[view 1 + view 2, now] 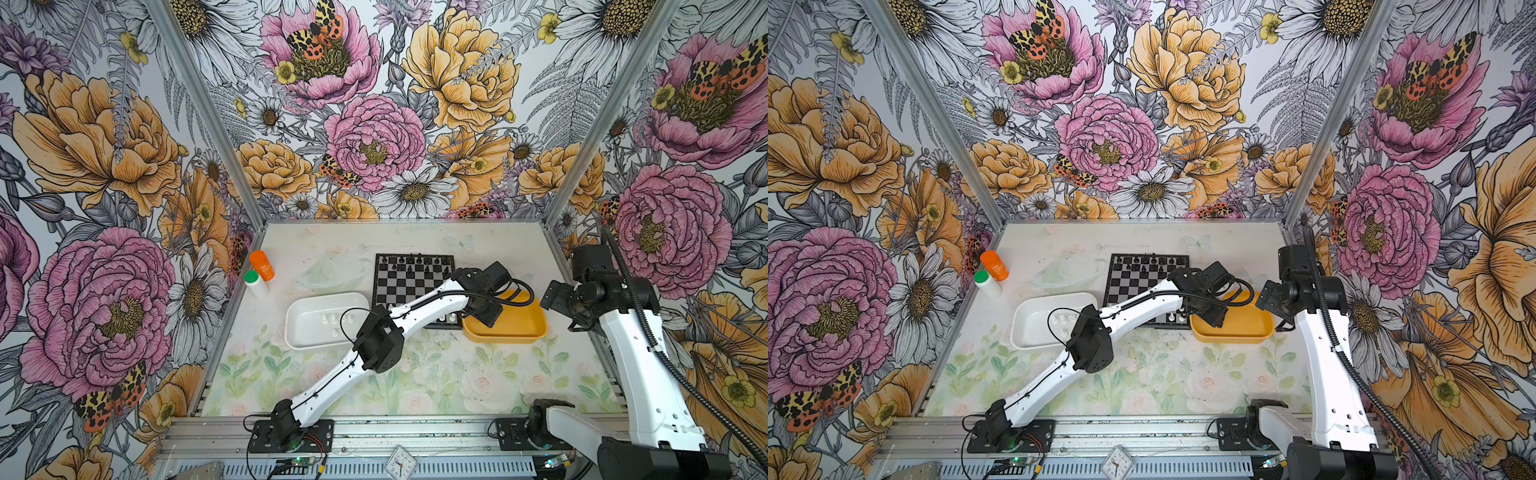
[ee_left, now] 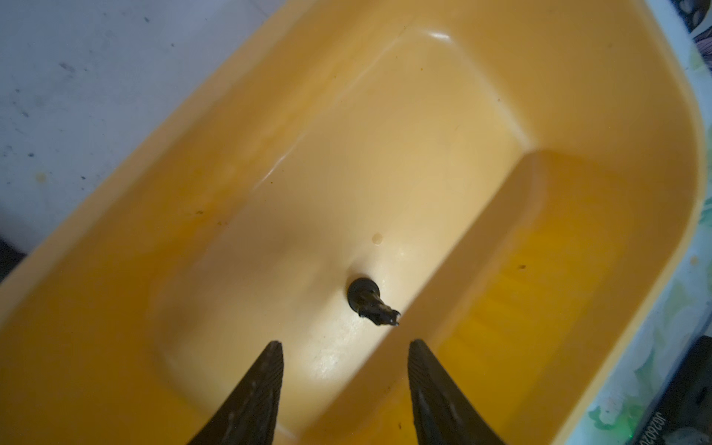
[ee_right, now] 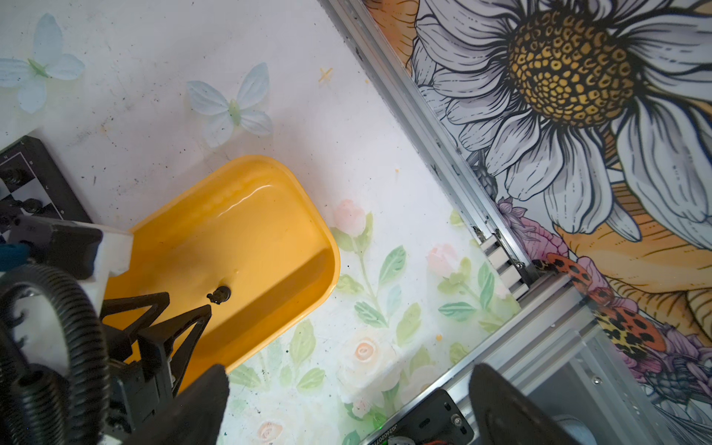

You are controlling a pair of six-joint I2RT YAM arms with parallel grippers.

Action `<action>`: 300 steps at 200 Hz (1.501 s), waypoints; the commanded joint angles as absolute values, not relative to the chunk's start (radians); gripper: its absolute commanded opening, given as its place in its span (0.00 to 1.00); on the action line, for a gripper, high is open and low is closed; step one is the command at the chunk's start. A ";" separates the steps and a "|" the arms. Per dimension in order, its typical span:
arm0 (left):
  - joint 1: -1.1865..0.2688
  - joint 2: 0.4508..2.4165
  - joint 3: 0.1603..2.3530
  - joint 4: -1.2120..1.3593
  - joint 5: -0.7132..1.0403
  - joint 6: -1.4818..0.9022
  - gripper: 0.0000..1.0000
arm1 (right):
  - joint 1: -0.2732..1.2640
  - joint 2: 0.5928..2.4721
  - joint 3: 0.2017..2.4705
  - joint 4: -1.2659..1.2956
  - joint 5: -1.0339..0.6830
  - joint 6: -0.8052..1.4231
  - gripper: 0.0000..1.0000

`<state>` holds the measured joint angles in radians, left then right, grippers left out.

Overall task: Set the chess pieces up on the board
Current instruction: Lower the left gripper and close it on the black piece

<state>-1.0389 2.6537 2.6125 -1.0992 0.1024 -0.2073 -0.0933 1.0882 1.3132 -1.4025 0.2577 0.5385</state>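
The board lies at the table's far middle, with black chess pieces along its far rows and a few white ones on its near edge. My left arm reaches across the board into the yellow tray. There my left gripper stands open just short of a black piece that stands upright on the tray floor. Nothing is between its fingers. The right wrist view shows the same piece just beyond the left gripper. My right gripper hangs open and empty beside the tray's right end.
A white tray holding several white pieces sits left of the board. An orange bottle and a green-capped white bottle stand by the left wall. A metal frame rail borders the table on the right.
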 commanded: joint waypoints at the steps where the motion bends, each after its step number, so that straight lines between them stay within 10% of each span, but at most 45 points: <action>1: -1.051 2.674 2.641 -1.083 0.112 -0.213 0.54 | -0.102 1.041 1.293 -1.415 0.238 0.562 1.00; 300: -1.067 2.743 2.691 -1.031 0.085 -0.221 0.46 | -0.119 0.964 1.320 -1.473 0.287 0.499 0.99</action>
